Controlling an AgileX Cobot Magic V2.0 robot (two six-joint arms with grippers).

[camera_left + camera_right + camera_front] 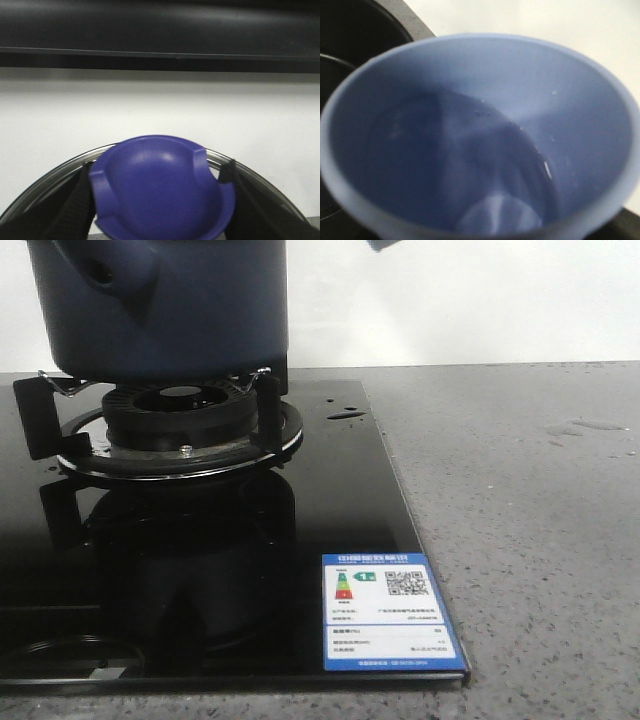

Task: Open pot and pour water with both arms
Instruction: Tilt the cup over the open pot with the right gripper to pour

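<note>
Front view: the dark navy pot sits on the burner grate of a glossy black hob, set on a grey speckled worktop; neither hand shows here.

Left wrist view: the left hand grips the blue knob of the glass lid, seemingly held off the pot for pouring.

Right wrist view: a light blue cup of water fills the frame, tilted; the right hand is hidden, so its grip cannot be told.
</note>
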